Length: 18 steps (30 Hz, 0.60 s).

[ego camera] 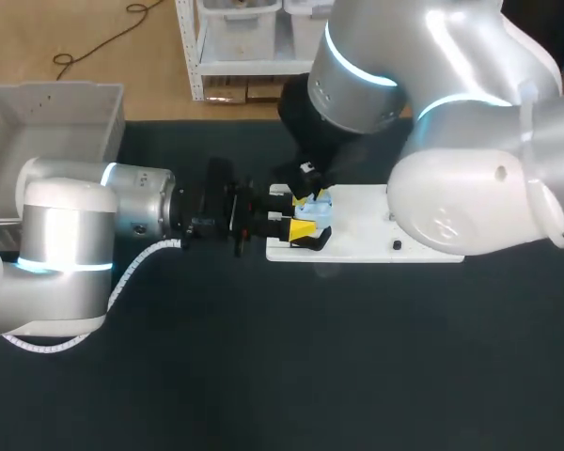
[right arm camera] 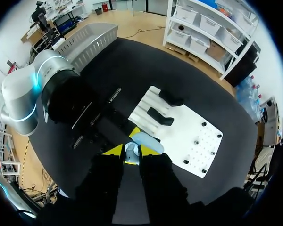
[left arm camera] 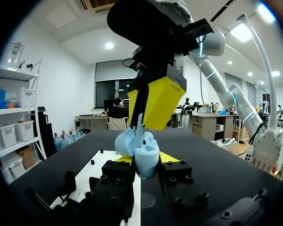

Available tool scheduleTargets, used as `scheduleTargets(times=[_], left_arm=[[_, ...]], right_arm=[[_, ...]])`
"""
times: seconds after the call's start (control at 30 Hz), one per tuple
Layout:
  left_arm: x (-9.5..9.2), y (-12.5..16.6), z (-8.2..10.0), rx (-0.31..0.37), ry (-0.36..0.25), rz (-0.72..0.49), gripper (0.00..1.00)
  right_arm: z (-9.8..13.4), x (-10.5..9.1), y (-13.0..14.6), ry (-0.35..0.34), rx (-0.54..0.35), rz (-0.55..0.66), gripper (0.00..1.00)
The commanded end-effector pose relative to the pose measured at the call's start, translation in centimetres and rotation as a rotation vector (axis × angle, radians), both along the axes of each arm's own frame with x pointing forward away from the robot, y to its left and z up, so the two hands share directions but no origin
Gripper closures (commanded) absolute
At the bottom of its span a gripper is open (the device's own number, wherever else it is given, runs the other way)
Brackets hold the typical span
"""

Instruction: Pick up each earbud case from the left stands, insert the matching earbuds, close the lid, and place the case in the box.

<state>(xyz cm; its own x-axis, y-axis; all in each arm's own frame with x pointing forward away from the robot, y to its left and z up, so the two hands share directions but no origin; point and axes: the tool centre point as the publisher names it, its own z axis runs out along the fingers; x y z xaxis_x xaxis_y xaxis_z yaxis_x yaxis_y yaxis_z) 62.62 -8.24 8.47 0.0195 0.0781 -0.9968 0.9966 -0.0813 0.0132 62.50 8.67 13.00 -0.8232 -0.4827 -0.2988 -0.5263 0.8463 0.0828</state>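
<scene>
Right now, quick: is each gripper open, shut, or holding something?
Left gripper: shut on the open light blue earbud case.
Right gripper: directly over that case; holding something.

In the head view the right arm (ego camera: 470, 141) fills the upper right of the frame, hiding the right end of the white stand board (ego camera: 357, 249) and the table (ego camera: 263, 376) behind it. The box (ego camera: 47, 122) at the upper left is cut off by the left edge. The earbud case (ego camera: 321, 218), clamped in the left gripper (ego camera: 304, 216), is partly covered by the right gripper (ego camera: 310, 195); whether earbuds sit inside cannot be told. In the right wrist view that arm's own gripper hides the case's near half.
</scene>
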Motion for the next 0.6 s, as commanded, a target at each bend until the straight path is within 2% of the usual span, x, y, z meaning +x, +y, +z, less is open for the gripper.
scheduleTargets(times=[0.03, 0.6], left_arm=[[-0.11, 0.0, -0.01, 0.0, -0.001, 0.004, 1.0], [-0.11, 0.0, -0.01, 0.0, -0.001, 0.004, 1.0]], right_arm=[[0.04, 0.24, 0.18, 0.009, -0.009, 0.0, 1.0], [0.35, -0.47, -0.1, 0.037, -0.046, -0.006, 1.0]])
